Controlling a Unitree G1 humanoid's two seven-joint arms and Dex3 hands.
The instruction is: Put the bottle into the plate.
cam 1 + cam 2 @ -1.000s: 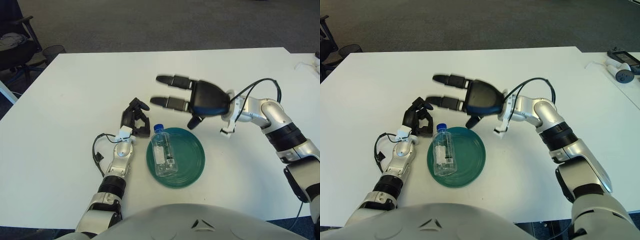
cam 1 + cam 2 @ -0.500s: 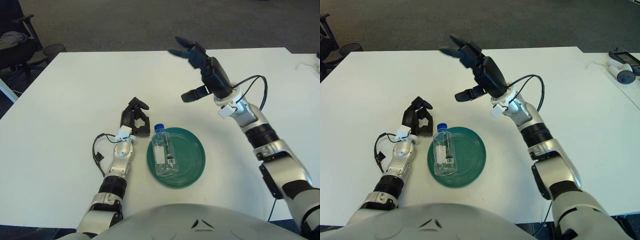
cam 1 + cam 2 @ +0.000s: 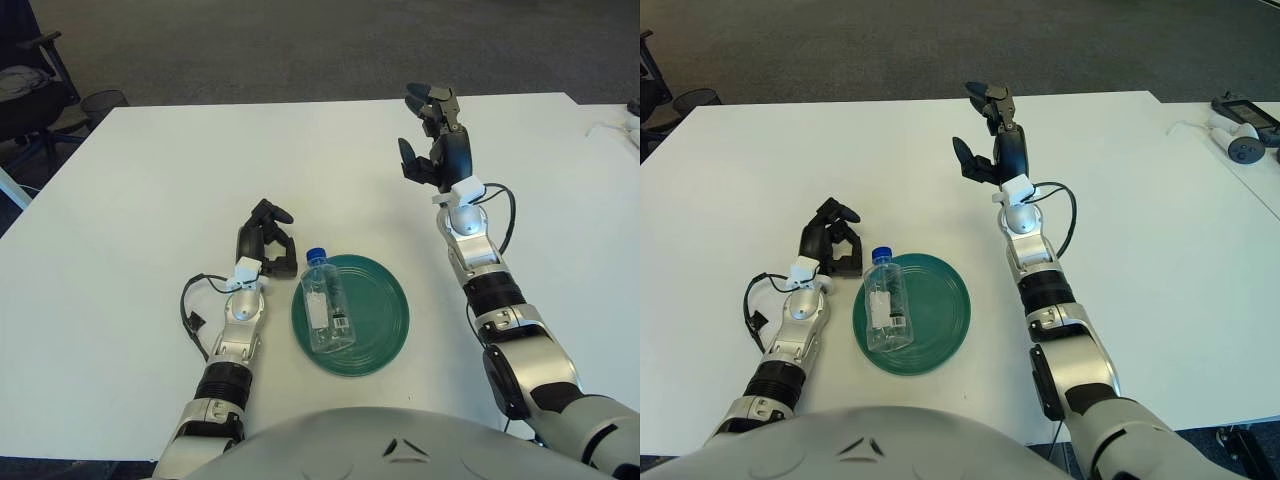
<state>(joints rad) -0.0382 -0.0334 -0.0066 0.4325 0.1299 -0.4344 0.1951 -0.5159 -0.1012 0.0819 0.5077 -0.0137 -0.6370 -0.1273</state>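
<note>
A clear plastic bottle [image 3: 325, 310] with a blue cap lies on its side on the left part of the round green plate [image 3: 378, 320], cap end over the plate's far left rim. My left hand [image 3: 266, 238] shows just left of the bottle's cap, fingers curled, holding nothing. My right hand [image 3: 433, 135] is raised well above and to the right of the plate, fingers spread, with nothing in it.
The white table [image 3: 150, 200] carries the plate near its front edge. A black cable [image 3: 190, 310] loops beside my left forearm. Small white devices [image 3: 1237, 125] lie at the far right. An office chair [image 3: 30, 90] stands off the table's far left corner.
My right hand has swung up and away from above the plate to the right, forearm now upright. The bottle and plate have not moved; the left hand barely shifted.
</note>
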